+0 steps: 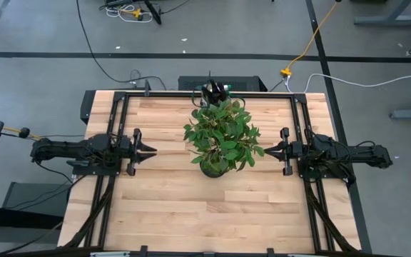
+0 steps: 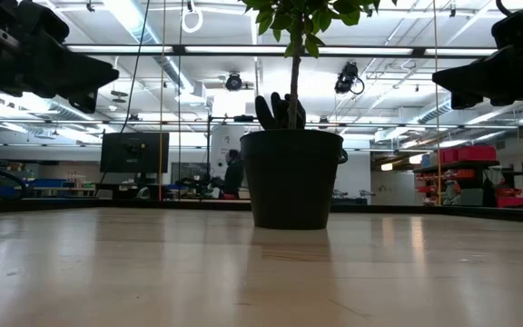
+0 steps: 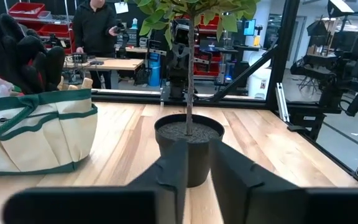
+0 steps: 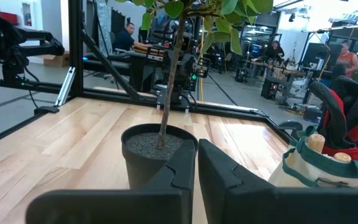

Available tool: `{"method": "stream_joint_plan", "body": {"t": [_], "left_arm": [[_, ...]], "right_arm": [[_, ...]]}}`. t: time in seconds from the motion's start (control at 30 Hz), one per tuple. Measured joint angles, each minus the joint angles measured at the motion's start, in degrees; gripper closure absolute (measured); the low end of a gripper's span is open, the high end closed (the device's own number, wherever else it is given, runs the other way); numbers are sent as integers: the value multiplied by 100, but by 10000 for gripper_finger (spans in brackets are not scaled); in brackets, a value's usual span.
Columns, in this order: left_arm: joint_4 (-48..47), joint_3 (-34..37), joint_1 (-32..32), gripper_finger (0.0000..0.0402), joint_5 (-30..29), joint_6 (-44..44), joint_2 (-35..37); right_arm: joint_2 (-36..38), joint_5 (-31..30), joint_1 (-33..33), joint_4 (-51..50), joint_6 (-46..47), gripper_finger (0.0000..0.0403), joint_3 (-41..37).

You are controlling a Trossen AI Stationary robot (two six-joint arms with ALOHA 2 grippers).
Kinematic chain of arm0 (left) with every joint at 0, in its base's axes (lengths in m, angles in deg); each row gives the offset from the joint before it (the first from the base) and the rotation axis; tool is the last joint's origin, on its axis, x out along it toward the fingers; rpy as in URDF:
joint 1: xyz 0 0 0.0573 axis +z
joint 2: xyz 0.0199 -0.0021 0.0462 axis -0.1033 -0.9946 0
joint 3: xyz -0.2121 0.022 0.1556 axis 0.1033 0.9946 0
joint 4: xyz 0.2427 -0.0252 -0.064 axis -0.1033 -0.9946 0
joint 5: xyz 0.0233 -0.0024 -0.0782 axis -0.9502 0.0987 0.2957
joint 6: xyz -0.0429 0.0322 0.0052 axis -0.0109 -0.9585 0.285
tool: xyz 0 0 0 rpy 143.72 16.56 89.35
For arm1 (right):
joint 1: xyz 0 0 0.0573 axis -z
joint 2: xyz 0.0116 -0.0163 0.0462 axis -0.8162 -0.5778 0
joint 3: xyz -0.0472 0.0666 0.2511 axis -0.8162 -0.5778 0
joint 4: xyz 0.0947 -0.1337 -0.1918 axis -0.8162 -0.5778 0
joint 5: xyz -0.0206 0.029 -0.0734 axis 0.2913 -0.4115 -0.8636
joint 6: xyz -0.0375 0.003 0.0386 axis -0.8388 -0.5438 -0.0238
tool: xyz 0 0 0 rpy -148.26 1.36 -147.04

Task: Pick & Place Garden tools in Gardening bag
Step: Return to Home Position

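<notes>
The wooden table fills the middle of the high view. A leafy potted plant stands at its centre, in a dark pot. The left gripper hangs at the frame's left and the right gripper at its right, both level with the plant and pointing inward at it. In the left wrist view, the left fingers stand a narrow gap apart with nothing between them. In the right wrist view, the right fingers are drawn together, empty. The gardening bag sits at the upper middle of the high view, just behind the plant at the table's far edge. Red-and-black gloves poke out of its top, beside a pale wooden handle.
</notes>
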Motion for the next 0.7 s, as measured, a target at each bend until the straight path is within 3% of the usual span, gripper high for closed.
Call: {"method": "stream_joint_plan", "body": {"t": [0.37, 0.7], "left_arm": [[19, 0, -2, 393, -52, 103, 0], [22, 2, 0, 398, -52, 86, 0]], "right_arm": [[0, 1, 1, 0, 0, 378, 0], [0, 2, 1, 0, 0, 378, 0]]}}
